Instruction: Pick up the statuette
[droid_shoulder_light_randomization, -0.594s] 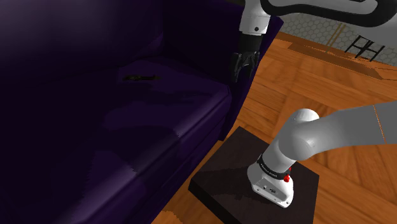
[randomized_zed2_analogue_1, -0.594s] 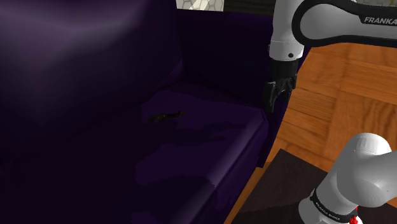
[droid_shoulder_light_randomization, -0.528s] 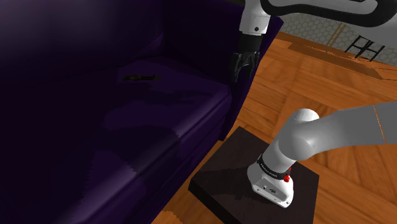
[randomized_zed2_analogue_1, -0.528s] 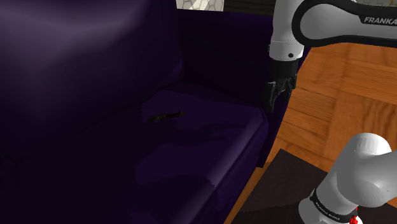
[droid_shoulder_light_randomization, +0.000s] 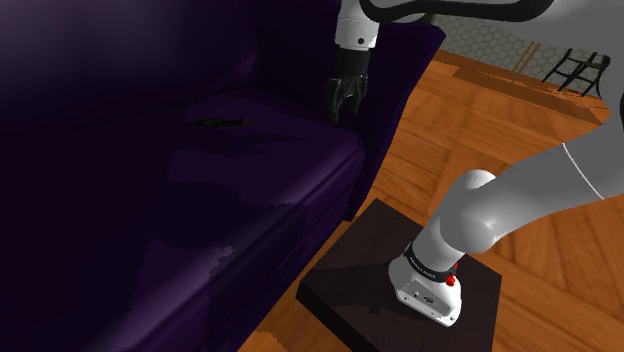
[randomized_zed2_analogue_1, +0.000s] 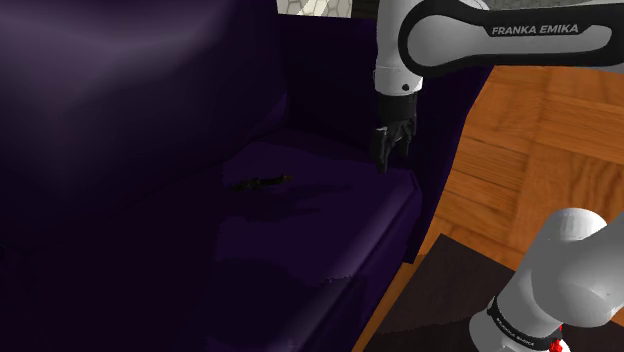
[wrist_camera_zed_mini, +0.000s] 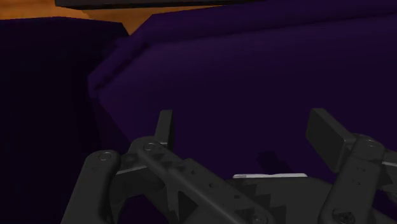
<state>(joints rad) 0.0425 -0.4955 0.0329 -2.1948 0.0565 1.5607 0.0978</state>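
Gripper: the all-black two-finger gripper (droid_shoulder_light_randomization: 339, 116) hangs in the upper middle of the shoulder view, fingertips down, just above the seat and near the armrest (droid_shoulder_light_randomization: 405, 62).
Finger state: in the wrist view the two black fingers (wrist_camera_zed_mini: 164, 130) stand well apart with nothing but purple upholstery between them; the gripper is spread and empty.
Statuette: a small, dark, slender statuette (droid_shoulder_light_randomization: 218, 122) lies flat on the seat close to the backrest, in the upper left-centre of the shoulder view, apart from the gripper and to its left.
Why it lies so: probably a thin figure does not stand on a soft cushion, so it rests on its long side, low against the fabric.
Sofa: the deep purple upholstered sofa (droid_shoulder_light_randomization: 260, 175) takes up the left and centre of both exterior views.
Arm pose: the white arm with dark joints (randomized_zed2_analogue_1: 480, 35) rises from its base at the lower right and crosses the top edge roughly level; the wrist then bends so that the hand points straight down.
Why this pose: a vertical hand with spread fingers suits a grasp from above, judging by the task.
Stand: the dark box stand (droid_shoulder_light_randomization: 350, 270) sits on the orange wooden plank floor (droid_shoulder_light_randomization: 500, 130) beside the sofa's front, lower right.
Step in hand: approach; the gripper must likely travel toward the statuette and then descend.
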